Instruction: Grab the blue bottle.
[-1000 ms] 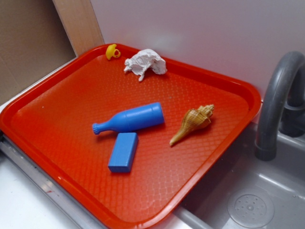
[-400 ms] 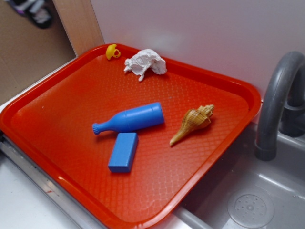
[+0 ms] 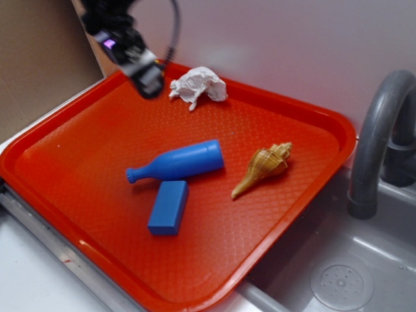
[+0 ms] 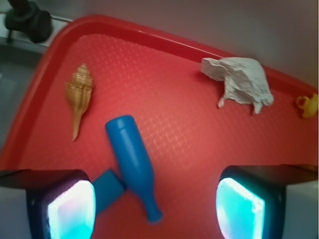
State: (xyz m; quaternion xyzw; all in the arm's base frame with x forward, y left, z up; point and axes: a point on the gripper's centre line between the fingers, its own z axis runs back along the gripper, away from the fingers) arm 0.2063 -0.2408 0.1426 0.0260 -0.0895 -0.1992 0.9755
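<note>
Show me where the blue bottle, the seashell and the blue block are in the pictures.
blue bottle [image 3: 185,162]: exterior view, middle of its body.
seashell [image 3: 265,166]: exterior view, its wide ribbed part.
blue block [image 3: 168,206]: exterior view, its top face.

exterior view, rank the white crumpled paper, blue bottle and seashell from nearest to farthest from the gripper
From the gripper at the tray's back left corner:
1. White crumpled paper, just beside it along the back rim.
2. Blue bottle, lying mid-tray, toward the front.
3. Seashell, farthest, on the sink side.
</note>
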